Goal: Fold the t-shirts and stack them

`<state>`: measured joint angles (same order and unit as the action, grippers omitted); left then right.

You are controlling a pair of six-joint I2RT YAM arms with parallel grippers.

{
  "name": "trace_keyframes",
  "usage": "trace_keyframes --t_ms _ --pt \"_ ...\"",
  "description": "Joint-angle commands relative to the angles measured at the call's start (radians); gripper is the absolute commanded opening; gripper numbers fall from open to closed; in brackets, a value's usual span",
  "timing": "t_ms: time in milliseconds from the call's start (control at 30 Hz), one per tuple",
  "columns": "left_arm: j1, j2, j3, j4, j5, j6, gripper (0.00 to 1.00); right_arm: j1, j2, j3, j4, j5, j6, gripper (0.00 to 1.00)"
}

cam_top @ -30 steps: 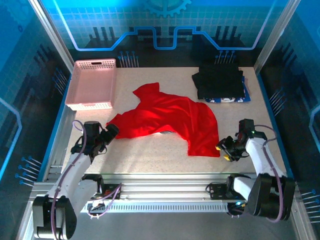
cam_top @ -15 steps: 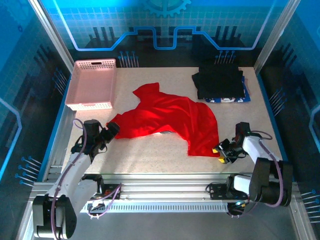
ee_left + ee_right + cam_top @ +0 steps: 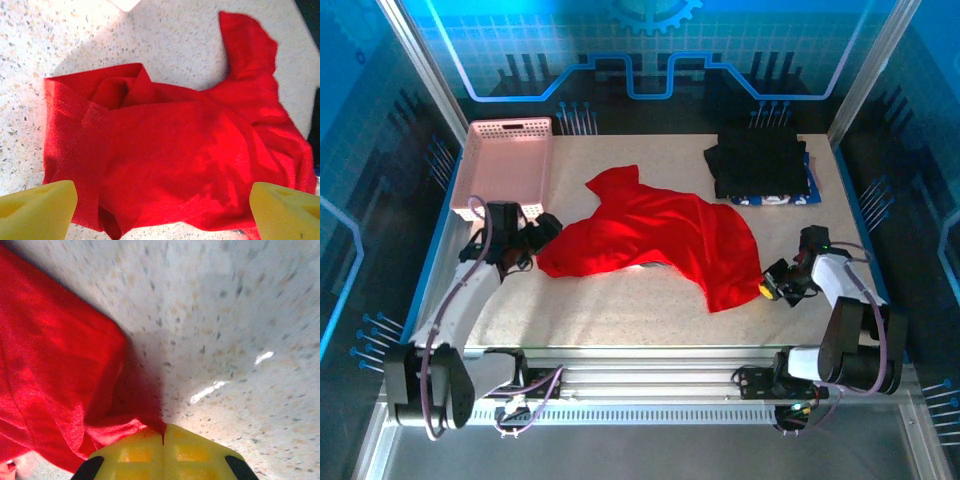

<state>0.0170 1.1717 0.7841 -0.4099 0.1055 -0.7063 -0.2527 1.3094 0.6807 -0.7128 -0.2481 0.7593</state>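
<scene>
1. Pads of the right tool (image 3: pixel 163 432) meet flush, clamped on a thin corner of the red t-shirt (image 3: pixel 660 240). Seen from above, this tool sits low at the shirt's near right corner.
2. The left tool (image 3: pixel 160 215) stands wide apart and holds nothing. Its yellow pads (image 3: pixel 37 210) flank the shirt's left edge, and they do not touch the cloth.
3. The red t-shirt lies crumpled and unfolded across the middle of the worktop (image 3: pixel 620 310). One sleeve points toward the far side, and the left edge is doubled over on itself.
4. The black folded shirts (image 3: pixel 760 160) rest at the far right corner, stacked on a navy shirt (image 3: pixel 785 198) whose edge shows along the near side. The stack lies apart from the red t-shirt.
5. The pink basket (image 3: pixel 505 165) stands at the far left corner, just beyond the left tool.
</scene>
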Motion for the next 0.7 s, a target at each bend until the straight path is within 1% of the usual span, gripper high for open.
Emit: trace_keyframes --t_ms 0,67,100,167,267,367,433,500,600,667 --pt "0.009 0.112 0.063 -0.115 0.049 0.031 0.90 -0.040 -0.018 0.020 -0.030 0.032 -0.057 0.00" --pt "0.009 0.203 0.123 -0.154 0.068 0.042 0.86 -0.053 -0.009 0.020 -0.030 0.029 -0.073 0.00" --pt "0.009 0.241 0.150 -0.184 0.060 0.055 0.84 -0.057 -0.003 0.020 -0.030 0.027 -0.078 0.00" --pt "0.009 0.313 0.207 -0.266 -0.014 0.091 0.80 -0.063 0.004 0.018 -0.024 0.023 -0.084 0.00" --pt "0.010 0.346 0.223 -0.274 -0.079 0.118 0.71 -0.071 0.003 0.016 -0.026 0.023 -0.099 0.00" --pt "0.011 0.367 0.233 -0.271 -0.111 0.119 0.66 -0.087 0.001 0.021 -0.034 0.021 -0.117 0.00" --pt "0.012 0.392 0.242 -0.275 -0.134 0.125 0.64 -0.100 0.001 0.021 -0.034 0.015 -0.126 0.00" --pt "0.012 0.420 0.251 -0.273 -0.146 0.134 0.62 -0.108 0.003 0.022 -0.035 0.011 -0.132 0.00" --pt "0.013 0.467 0.267 -0.274 -0.142 0.141 0.52 -0.109 0.012 0.027 -0.034 0.012 -0.138 0.00" --pt "0.013 0.488 0.261 -0.282 -0.157 0.148 0.48 -0.111 0.014 0.028 -0.031 0.010 -0.138 0.00"
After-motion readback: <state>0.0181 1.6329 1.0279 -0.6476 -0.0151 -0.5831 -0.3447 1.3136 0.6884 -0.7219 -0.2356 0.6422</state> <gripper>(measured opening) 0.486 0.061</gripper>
